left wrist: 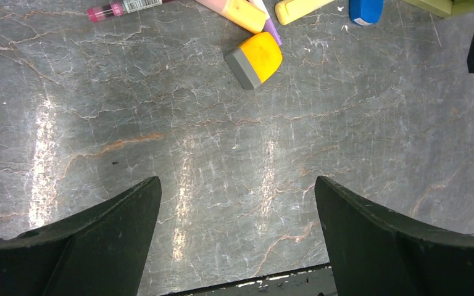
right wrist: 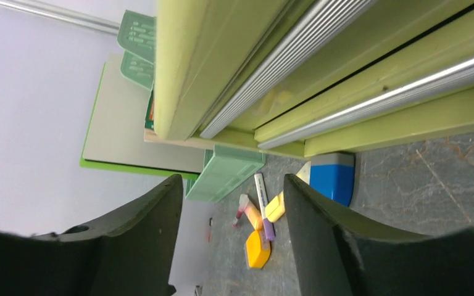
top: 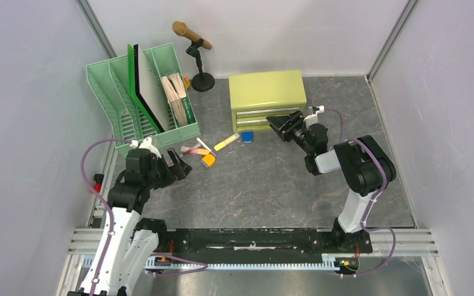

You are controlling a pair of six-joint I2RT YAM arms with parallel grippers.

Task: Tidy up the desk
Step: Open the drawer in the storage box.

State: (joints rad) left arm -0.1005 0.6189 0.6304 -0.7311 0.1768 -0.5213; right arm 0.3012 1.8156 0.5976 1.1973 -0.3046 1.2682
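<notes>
The desk (top: 253, 185) is a dark grey veined tabletop. Loose stationery lies in front of the green file rack: a pink marker (top: 195, 150), a white purple-capped marker (top: 206, 146), an orange and grey block (top: 208, 161), a yellow highlighter (top: 226, 142) and a blue eraser (top: 247, 136). My left gripper (top: 181, 165) is open and empty, just left of the block, which also shows in the left wrist view (left wrist: 256, 58) beyond the gripper (left wrist: 237, 182). My right gripper (top: 278, 126) is open and empty, close to the drawer fronts of the yellow-green cabinet (top: 266, 91). In its wrist view the gripper (right wrist: 233, 182) is below the cabinet (right wrist: 345, 74).
A green file rack (top: 142, 98) with boards and papers stands at the back left. A microphone on a black stand (top: 199, 65) is behind it to the right. Pale walls close in the back and both sides. A black rail (top: 253, 237) runs along the near edge.
</notes>
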